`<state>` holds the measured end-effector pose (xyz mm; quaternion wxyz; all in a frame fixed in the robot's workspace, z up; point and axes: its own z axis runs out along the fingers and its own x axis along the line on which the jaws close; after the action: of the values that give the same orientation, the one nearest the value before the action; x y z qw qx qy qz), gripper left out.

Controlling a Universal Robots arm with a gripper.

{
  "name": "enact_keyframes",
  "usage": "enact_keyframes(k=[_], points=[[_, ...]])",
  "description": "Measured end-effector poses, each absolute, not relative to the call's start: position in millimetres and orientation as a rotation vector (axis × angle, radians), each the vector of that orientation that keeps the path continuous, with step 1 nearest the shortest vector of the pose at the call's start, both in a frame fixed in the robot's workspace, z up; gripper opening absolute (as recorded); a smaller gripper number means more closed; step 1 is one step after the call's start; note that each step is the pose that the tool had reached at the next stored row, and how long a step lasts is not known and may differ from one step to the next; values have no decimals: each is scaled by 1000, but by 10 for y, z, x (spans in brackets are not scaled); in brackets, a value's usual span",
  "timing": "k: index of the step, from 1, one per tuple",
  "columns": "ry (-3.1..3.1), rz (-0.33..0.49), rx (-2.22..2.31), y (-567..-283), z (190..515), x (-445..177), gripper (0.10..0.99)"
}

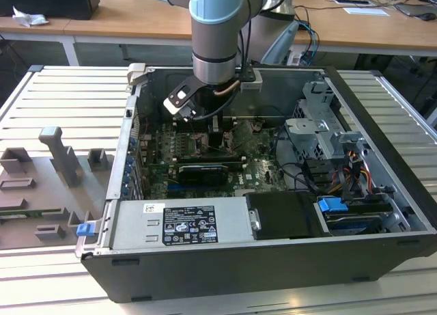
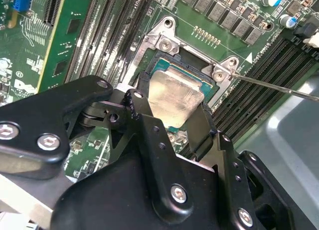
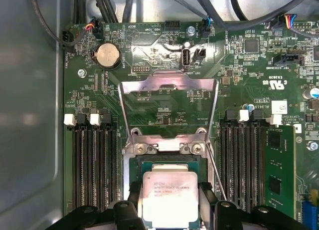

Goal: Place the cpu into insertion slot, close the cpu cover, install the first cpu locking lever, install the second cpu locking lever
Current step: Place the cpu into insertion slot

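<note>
The gripper (image 3: 170, 192) reaches down into the open computer case (image 1: 382, 192), its two black fingers (image 2: 204, 121) pinching the cpu (image 3: 170, 199) by opposite edges. The cpu sits directly over the insertion slot (image 3: 167, 161), near the middle of the green motherboard (image 3: 249, 80), between two banks of memory slots (image 3: 94, 160). Whether the chip is fully seated I cannot tell. The cpu cover (image 3: 169, 84) is swung open, laid back from its hinge at the slot's edge. A thin locking lever (image 2: 271, 85) stands free beside the slot.
</note>
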<state>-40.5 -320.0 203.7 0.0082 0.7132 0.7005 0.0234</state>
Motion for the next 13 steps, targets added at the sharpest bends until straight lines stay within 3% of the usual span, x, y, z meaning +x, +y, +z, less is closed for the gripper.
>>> enact_keyframes(k=[13], points=[[2190,73,2229,-3190,2005,-403,549]])
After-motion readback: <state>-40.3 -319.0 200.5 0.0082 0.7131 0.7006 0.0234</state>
